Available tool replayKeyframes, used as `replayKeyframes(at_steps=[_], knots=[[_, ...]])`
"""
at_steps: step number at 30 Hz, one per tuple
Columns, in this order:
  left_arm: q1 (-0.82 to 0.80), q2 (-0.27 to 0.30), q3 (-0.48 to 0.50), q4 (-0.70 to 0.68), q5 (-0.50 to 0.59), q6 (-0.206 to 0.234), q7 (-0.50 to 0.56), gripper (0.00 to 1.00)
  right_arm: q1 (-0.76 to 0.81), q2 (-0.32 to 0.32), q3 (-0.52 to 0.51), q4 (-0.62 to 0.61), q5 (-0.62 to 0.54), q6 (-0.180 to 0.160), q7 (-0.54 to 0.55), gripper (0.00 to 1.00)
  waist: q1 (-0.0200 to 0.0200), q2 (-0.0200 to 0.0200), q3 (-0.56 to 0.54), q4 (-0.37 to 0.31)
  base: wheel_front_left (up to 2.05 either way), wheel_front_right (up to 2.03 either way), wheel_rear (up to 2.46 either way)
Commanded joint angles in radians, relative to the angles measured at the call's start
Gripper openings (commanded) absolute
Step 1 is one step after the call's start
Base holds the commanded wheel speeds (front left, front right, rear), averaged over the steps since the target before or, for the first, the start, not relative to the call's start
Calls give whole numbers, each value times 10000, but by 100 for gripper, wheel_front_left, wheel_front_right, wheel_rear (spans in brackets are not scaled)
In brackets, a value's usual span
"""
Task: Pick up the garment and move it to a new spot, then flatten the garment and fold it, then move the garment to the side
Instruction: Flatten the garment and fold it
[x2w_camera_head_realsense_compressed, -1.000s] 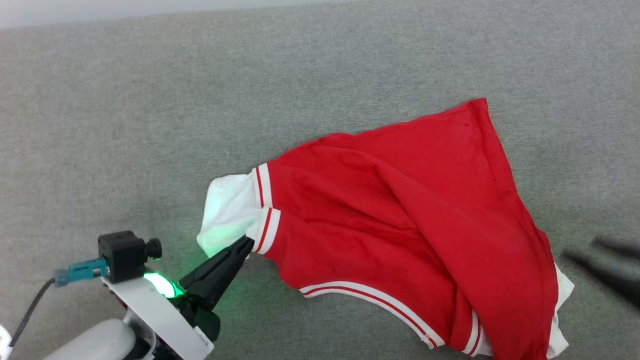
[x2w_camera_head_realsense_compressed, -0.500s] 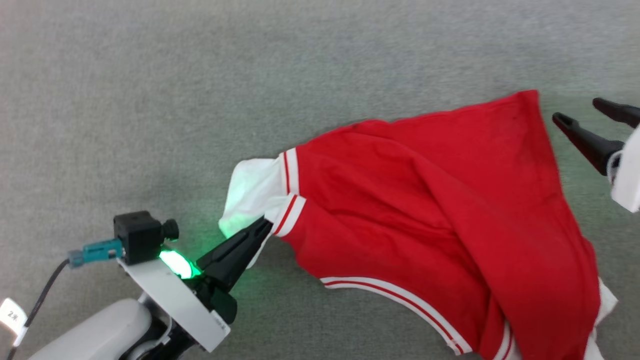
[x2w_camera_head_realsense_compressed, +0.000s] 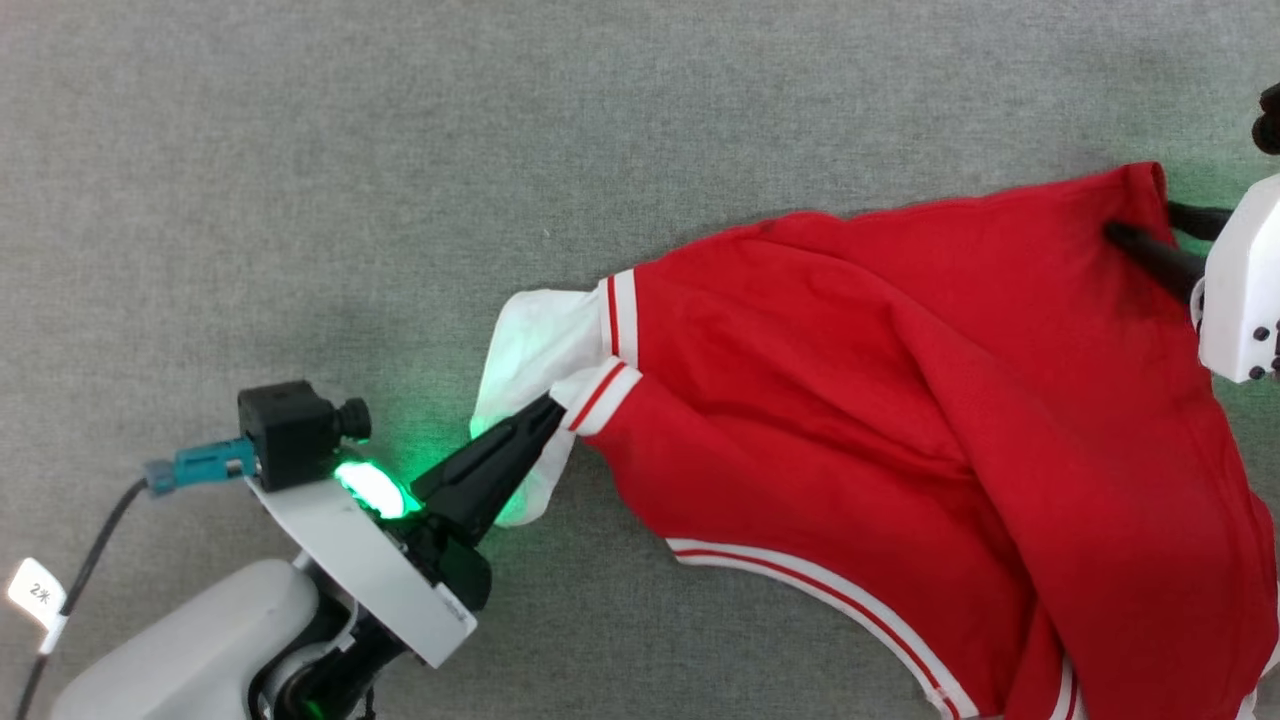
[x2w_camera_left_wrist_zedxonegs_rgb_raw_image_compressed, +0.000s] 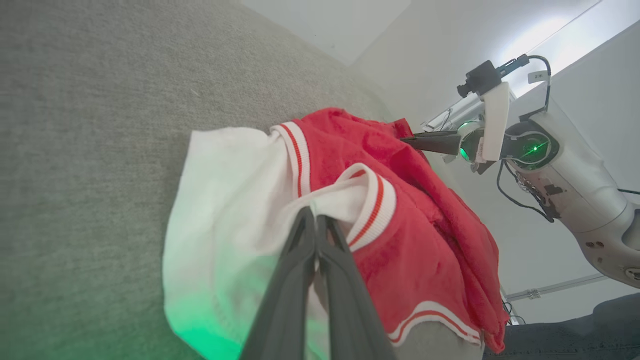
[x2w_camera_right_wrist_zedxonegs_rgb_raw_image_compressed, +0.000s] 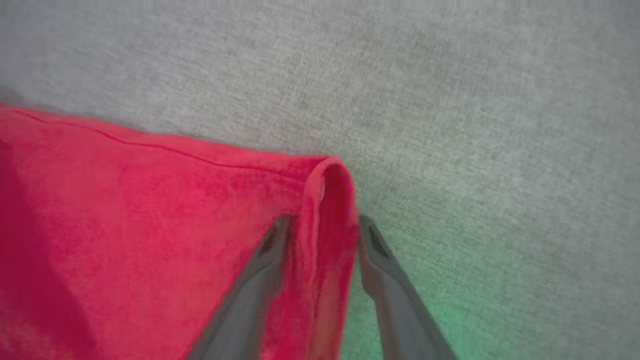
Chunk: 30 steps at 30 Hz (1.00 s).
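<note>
The red garment (x2w_camera_head_realsense_compressed: 900, 400) lies spread and creased on the grey fabric surface (x2w_camera_head_realsense_compressed: 400, 150). Its white panel and striped trim are at its left end. My left gripper (x2w_camera_head_realsense_compressed: 555, 405) is shut on the garment at the white panel beside the striped cuff; the left wrist view shows its tips (x2w_camera_left_wrist_zedxonegs_rgb_raw_image_compressed: 315, 217) pinching that cloth (x2w_camera_left_wrist_zedxonegs_rgb_raw_image_compressed: 410, 225). My right gripper (x2w_camera_head_realsense_compressed: 1145, 222) is at the garment's far right corner. In the right wrist view its fingers stand apart (x2w_camera_right_wrist_zedxonegs_rgb_raw_image_compressed: 320, 225), one on each side of the folded red corner (x2w_camera_right_wrist_zedxonegs_rgb_raw_image_compressed: 150, 210), jaws open around it.
Grey fabric surface (x2w_camera_right_wrist_zedxonegs_rgb_raw_image_compressed: 475, 100) stretches in all directions around the garment. The left wrist view shows the right arm (x2w_camera_left_wrist_zedxonegs_rgb_raw_image_compressed: 560, 180) beyond the garment and pale walls (x2w_camera_left_wrist_zedxonegs_rgb_raw_image_compressed: 450, 40) behind it.
The head camera has shifted. My right gripper has come in from the right and now straddles the garment's far corner, its jaws narrowing slightly. The left gripper keeps its hold.
</note>
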<state>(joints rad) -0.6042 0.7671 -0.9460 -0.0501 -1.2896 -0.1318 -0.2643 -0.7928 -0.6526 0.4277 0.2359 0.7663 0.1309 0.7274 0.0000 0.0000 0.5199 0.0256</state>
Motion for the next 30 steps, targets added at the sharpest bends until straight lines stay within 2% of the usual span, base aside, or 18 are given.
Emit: replayKeyframes(at_steps=[1, 9, 11, 15, 18, 21, 24, 27, 30], knots=[[163, 19, 107, 180, -123, 28, 7, 0, 127, 173, 284, 214, 149, -1, -163, 0, 0, 0, -41, 4, 0, 0, 0], [-218, 354, 828, -102, -1000, 26, 5, 0, -839, 386, -441, 666, 853, -3, -2103, 0, 0, 0, -504, -55, 0, 0, 0], [-600, 547, 982, 11, -1288, 26, 67, 0, -1198, 476, -776, 930, 838, -3, -2662, 0, 0, 0, -600, -43, 0, 0, 0], [-1859, 486, 1463, 639, -2288, 26, 743, 0, -2381, 889, -1883, 1989, 370, -4, -4064, 0, 0, 0, -615, -98, 0, 0, 0], [-3245, 54, 2036, 1778, -3042, 28, 1323, 0, -3523, 1397, -2889, 3118, -125, -6, -5109, 0, 0, 0, -468, -140, 0, 0, 0], [-4860, -647, 2605, 3358, -3516, 29, 1704, 0, -4773, 1817, -3828, 4281, -761, -9, -5993, 0, 0, 0, -262, -182, 0, 0, 0], [-6683, -1329, 2961, 5215, -3536, 166, 1858, 0, -6043, 2131, -4623, 5400, -1442, -20, -6670, 0, 0, 0, -36, -214, 0, 0, 0], [-8552, -1889, 3332, 6875, -3397, 237, 1634, 0, -7413, 2318, -5274, 6221, -2163, -40, -7384, 0, 0, 0, 202, -320, 0, 0, 0], [-10188, -2241, 3853, 7905, -3416, 160, 1158, 0, -8597, 2493, -5805, 6771, -2725, -72, -8148, 0, 0, 0, 370, -433, 0, 0, 0]])
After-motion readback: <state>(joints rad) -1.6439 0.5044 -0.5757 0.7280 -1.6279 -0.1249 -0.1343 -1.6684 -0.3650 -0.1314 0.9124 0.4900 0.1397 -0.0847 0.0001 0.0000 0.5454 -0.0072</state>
